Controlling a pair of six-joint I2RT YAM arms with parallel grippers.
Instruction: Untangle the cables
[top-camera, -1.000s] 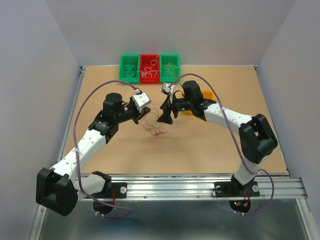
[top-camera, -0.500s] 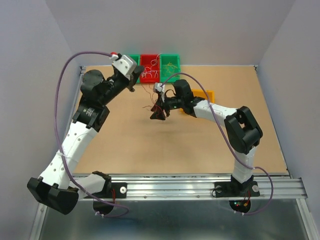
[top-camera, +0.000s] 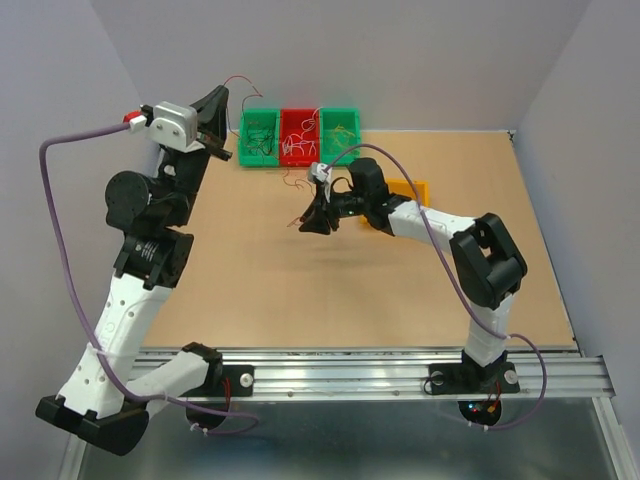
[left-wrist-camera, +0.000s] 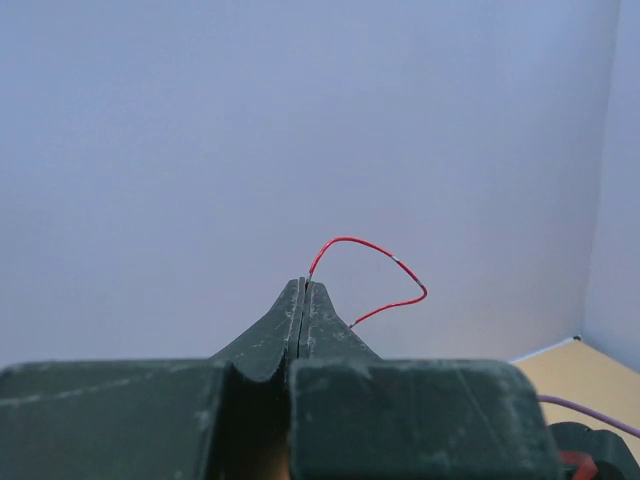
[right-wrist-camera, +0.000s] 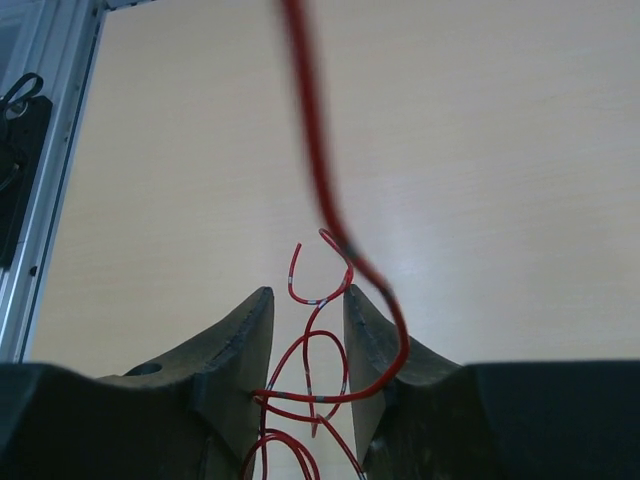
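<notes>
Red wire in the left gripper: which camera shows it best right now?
Left wrist: the red wire loops clear against the wall, pinched in the shut left gripper. Top external shows only a faint thread. Right wrist shows red wires, apparently others.

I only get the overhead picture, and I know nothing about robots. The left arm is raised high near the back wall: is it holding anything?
Observer: Yes. Its wrist camera shows the left end effector shut on one thin red wire, which loops out from the closed tips.
Operator: Just one? Nothing tangled with it?
Observer: Only that one wire shows there, against the bare wall.
Operator: And the other arm?
Observer: The right end effector has its fingers apart, with several red wires curling through the gap. Whether any is pinched I cannot tell.
</notes>
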